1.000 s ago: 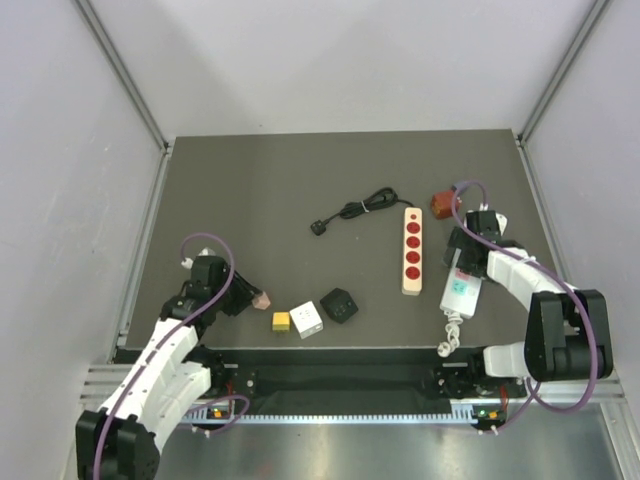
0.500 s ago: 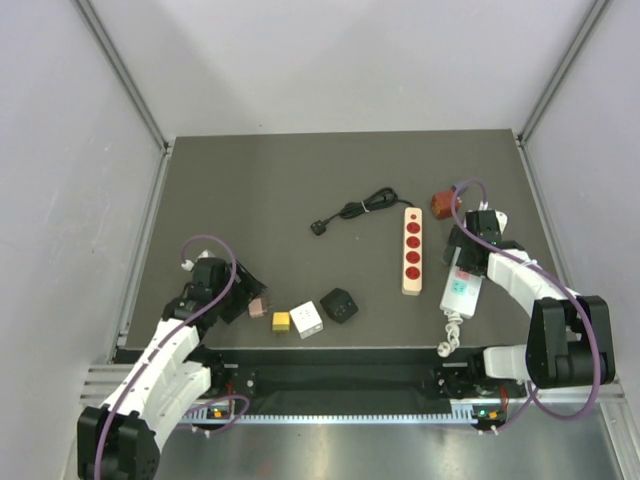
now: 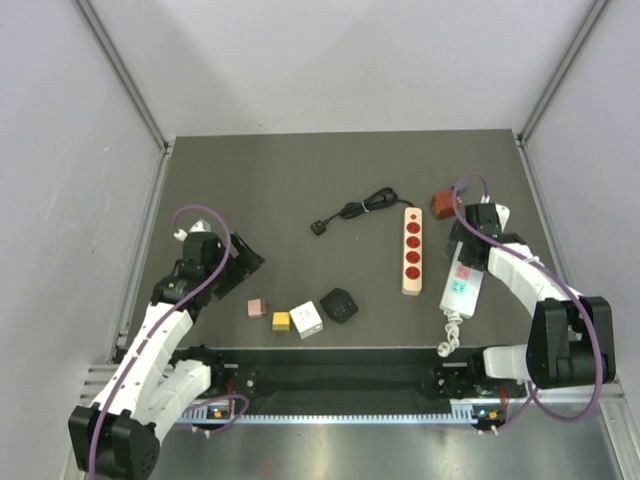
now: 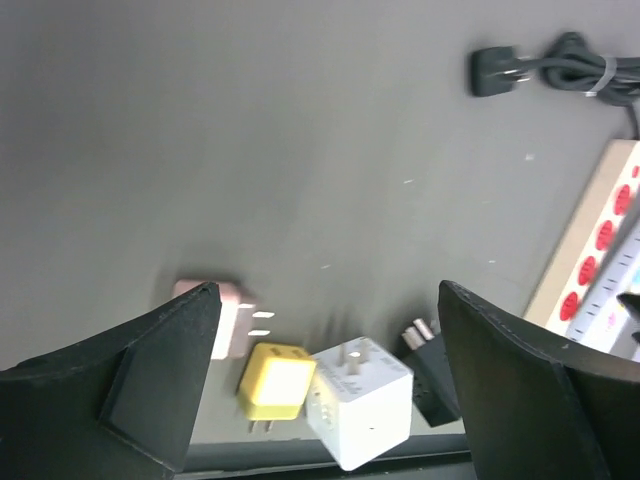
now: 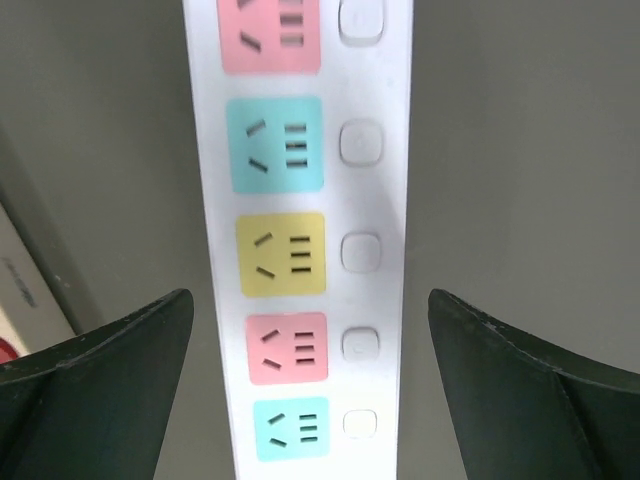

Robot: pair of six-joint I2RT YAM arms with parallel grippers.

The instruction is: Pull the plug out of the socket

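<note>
From the top view, my left gripper (image 3: 243, 270) stands wide open and holds nothing. The pink plug (image 3: 257, 307) lies loose on the desk (image 3: 250, 180) just below and to the right of it, prongs pointing right in the wrist view. The left arm is clearly the nearer one to it.

My right gripper (image 3: 461, 257) is spread just as wide and is also empty. It hovers over the white power strip (image 5: 300, 250), whose long axis runs top to bottom of the frame between the fingers. I see five coloured sockets there, none with a plug in it.

- Four loose plugs sit in a row at lower centre: pink, yellow plug (image 3: 281, 321), white plug (image 3: 306, 319) and black plug (image 3: 339, 305).
- There are two strips, the second being the beige strip (image 3: 411, 250) with four red sockets, all bare.
- One black cord (image 3: 355, 210) lies at centre.
- One red-brown block (image 3: 441, 204) sits at upper right.

I judge nothing is left plugged in.
</note>
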